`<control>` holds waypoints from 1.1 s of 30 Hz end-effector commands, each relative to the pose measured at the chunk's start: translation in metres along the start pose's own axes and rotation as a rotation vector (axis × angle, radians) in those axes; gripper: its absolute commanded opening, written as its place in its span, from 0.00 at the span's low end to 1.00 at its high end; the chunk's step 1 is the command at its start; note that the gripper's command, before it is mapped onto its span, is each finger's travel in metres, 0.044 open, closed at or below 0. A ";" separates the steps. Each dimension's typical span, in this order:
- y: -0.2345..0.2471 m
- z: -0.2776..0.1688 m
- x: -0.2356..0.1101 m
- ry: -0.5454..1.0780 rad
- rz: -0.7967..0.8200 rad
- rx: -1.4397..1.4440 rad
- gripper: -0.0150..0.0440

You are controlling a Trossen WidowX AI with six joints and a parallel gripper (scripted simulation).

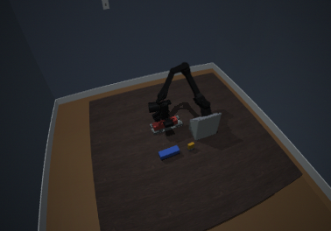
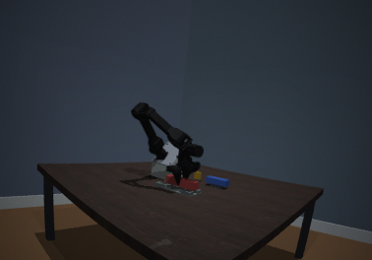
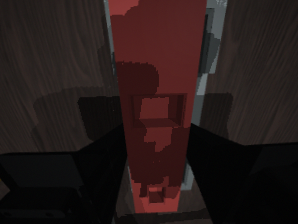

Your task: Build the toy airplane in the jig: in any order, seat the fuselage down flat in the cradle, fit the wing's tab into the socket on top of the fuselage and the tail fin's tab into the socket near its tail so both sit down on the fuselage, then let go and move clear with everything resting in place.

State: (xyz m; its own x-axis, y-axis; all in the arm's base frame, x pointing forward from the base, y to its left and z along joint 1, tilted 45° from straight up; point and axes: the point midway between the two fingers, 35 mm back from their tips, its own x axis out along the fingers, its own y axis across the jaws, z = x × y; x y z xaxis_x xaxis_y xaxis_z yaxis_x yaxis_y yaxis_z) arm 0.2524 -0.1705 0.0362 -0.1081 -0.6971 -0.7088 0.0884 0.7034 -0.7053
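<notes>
My gripper [image 1: 165,122] [image 2: 180,173] [image 3: 157,162] is shut on the red fuselage [image 1: 170,122] [image 2: 186,182] [image 3: 160,45] and grips its sides. The fuselage lies lengthways in the pale grey jig [image 1: 154,129] [image 2: 192,192] [image 3: 201,95]; I cannot tell whether it sits fully down. In the wrist view the square wing socket [image 3: 157,111] on top is empty, and so is the small tail socket [image 3: 156,196]. The blue wing [image 1: 169,152] [image 2: 217,181] and the yellow tail fin [image 1: 191,145] [image 2: 198,175] lie loose on the table [image 1: 131,184] in front of the jig.
A pale grey block [image 1: 206,125] [image 2: 159,164] at the arm's foot stands right of the jig. The dark table ends in edges on all sides [image 2: 221,227], with brown floor [image 1: 66,157] around it.
</notes>
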 end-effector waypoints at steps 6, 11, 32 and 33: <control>0.000 0.000 0.000 0.000 0.000 0.002 0.39; 0.000 0.000 0.000 0.000 0.000 0.002 0.44; 0.001 0.002 -0.011 -0.001 0.004 0.001 1.00; 0.002 0.004 -0.025 -0.001 0.007 0.000 1.00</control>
State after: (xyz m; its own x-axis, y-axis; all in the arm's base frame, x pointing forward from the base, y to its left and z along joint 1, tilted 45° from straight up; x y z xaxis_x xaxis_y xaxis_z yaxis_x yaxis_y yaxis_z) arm 0.2511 -0.1654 0.0400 -0.1217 -0.6934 -0.7102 0.0819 0.7061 -0.7034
